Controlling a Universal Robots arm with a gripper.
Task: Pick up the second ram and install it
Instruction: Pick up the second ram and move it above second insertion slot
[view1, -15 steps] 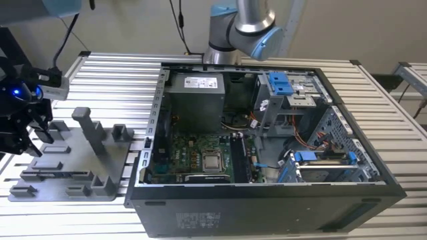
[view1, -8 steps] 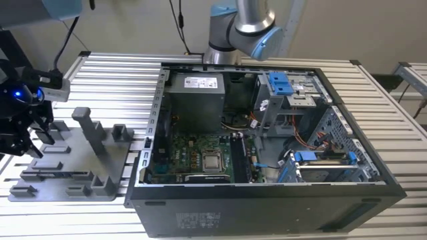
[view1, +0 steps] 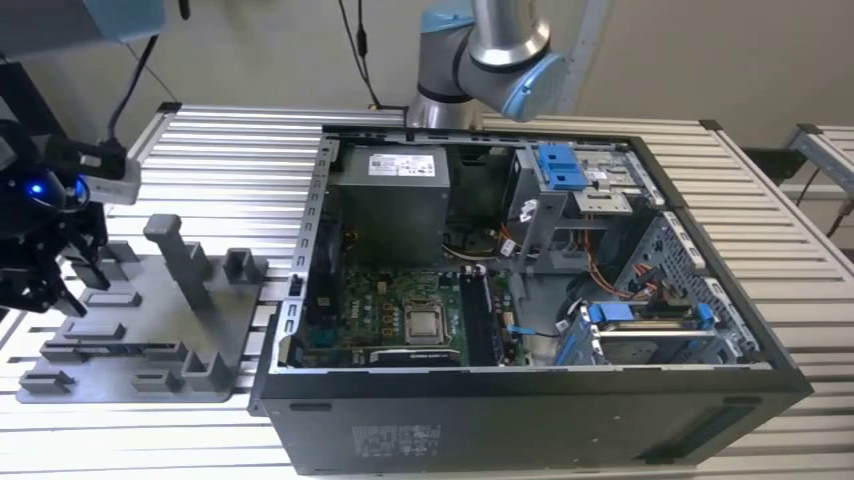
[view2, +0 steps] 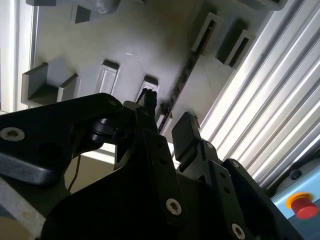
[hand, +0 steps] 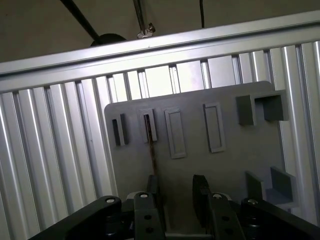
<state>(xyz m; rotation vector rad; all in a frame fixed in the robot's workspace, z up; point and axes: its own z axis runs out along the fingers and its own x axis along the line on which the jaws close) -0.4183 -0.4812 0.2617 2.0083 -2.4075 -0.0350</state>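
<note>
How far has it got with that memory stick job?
Barely begun. Done: nothing visible; the second ram stands edge-on in the grey fixture. In hand: the open pincer hovers at one end of the stick, not gripping. Left: lifting it and fitting it into the open computer case.

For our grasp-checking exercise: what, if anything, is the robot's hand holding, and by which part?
Nothing is held. The hand is open over the grey fixture; the second ram stands edge-on in its slot, ungripped.
</note>
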